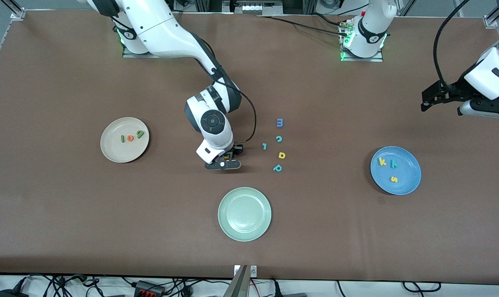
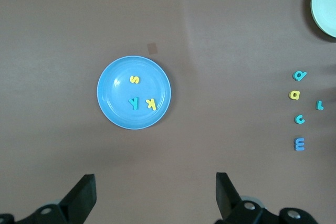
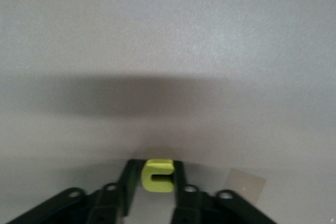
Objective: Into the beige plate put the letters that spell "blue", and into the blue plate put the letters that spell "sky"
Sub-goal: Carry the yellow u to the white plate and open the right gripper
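yellow u point(image 3: 157, 176): between the right gripper's fingers; open side faces one finger, so it lies sideways in the grip
right gripper point(image 1: 222, 164): low over bare table between beige plate and loose letters, jaws narrow, pinching the yellow u
beige plate point(image 1: 111, 150): toward right arm's end; holds dark-green l point(image 1: 122, 139), orange e point(image 1: 130, 138), light-green b point(image 1: 140, 134) in a row
blue plate point(image 1: 402, 187): toward left arm's end; holds yellow k point(image 1: 382, 161), teal y point(image 1: 394, 163), yellow s point(image 1: 394, 179)
left gripper point(image 2: 155, 195): waits high over table by blue plate, jaws wide, holding nothing
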### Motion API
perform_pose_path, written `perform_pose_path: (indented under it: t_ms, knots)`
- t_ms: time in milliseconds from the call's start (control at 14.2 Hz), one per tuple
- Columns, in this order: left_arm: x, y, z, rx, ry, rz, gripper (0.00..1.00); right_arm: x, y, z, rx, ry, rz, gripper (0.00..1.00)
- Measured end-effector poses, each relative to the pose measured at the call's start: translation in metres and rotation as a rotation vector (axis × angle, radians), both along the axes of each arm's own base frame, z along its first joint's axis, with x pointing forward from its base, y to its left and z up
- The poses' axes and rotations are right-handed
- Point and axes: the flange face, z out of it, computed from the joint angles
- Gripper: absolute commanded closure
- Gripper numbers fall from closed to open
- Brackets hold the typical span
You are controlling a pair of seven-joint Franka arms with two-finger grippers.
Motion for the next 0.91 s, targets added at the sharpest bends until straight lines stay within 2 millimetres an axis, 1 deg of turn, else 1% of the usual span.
perform_pose_path:
  t_ms: [141, 351, 492, 562, 703, 773, 843, 913]
  knots:
    - [0.0, 0.0, 0.0, 0.0, 0.0, 0.0, 0.0, 0.0, 0.0, 0.0, 0.0, 0.0, 0.001, 0.89]
    - [0.0, 0.0, 0.0, 0.0, 0.0, 0.0, 0.0, 0.002, -0.001, 0.001, 0.001, -0.004, 0.0, 0.89]
    - [0.0, 0.0, 0.0, 0.0, 0.0, 0.0, 0.0, 0.008, -0.005, 0.006, 0.003, -0.013, -0.009, 0.88]
    - [0.0, 0.0, 0.0, 0.0, 0.0, 0.0, 0.0, 0.015, -0.011, 0.011, 0.006, -0.02, -0.021, 0.89]
    - [0.0, 0.0, 0.0, 0.0, 0.0, 0.0, 0.0, 0.033, -0.033, 0.031, 0.005, -0.013, -0.059, 0.89]
    - [0.0, 0.0, 0.0, 0.0, 0.0, 0.0, 0.0, 0.04, -0.049, 0.044, -0.007, 0.01, -0.078, 0.88]
    - [0.0, 0.0, 0.0, 0.0, 0.0, 0.0, 0.0, 0.047, -0.069, 0.055, -0.034, 0.043, -0.093, 0.89]
    - [0.0, 0.0, 0.0, 0.0, 0.0, 0.0, 0.0, 0.052, -0.094, 0.063, -0.072, 0.072, -0.101, 0.88]
